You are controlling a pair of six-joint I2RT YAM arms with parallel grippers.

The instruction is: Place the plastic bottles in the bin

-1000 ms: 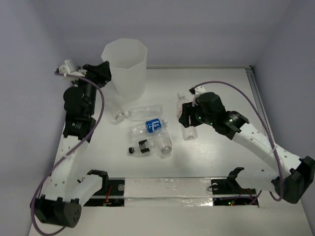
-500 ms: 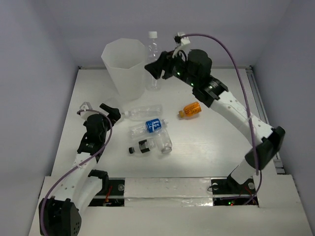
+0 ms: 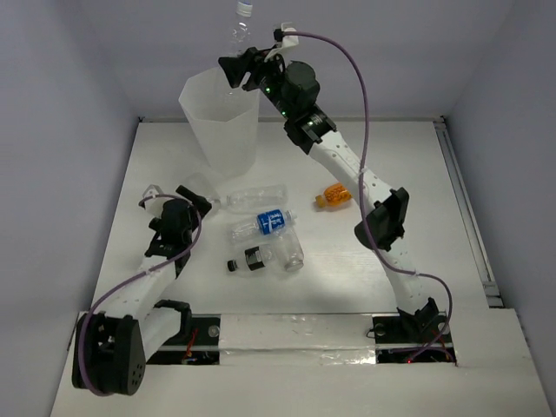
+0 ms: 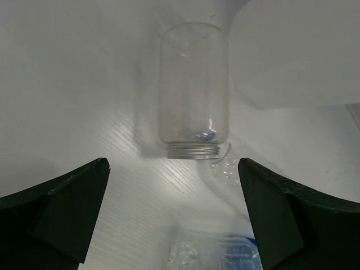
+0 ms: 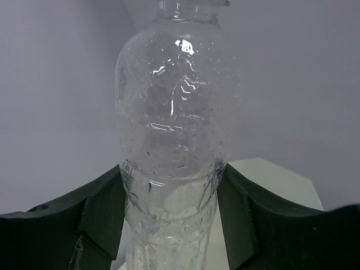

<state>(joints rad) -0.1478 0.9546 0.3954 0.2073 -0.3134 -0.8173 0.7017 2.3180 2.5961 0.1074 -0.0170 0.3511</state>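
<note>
The clear white-capped bottle (image 3: pixel 240 24) is standing upright at the top centre of the overhead frame, long axis vertical and cap uppermost. There it is showing just above the right part of the rim of the bin (image 3: pixel 221 130). The right tool (image 3: pixel 236 69) is pinching it around the lower body, its jaws pressing in on either side in the wrist view, where a pale corner of the bin's rim is peeking out at lower right behind the bottle. The bin therefore seems to be lying straight below the held bottle, so the coming move is probably a plain letting-go, perhaps after easing slightly leftward over the mouth. Lower in the frame, other bottles are lying on their sides on the table (image 3: pixel 417 174): a capless clear bottle (image 4: pixel 194 90) just beside the bin's foot, a blue-labelled bottle (image 3: pixel 265 221), a black-labelled bottle (image 3: pixel 252 259) and an orange bottle (image 3: pixel 336 195). The left tool (image 3: pixel 187 198), spread wide and gripping nothing, is facing the capless bottle's open mouth, whose axis is running away toward the top of its wrist frame; the left arm is the nearer one.
</note>
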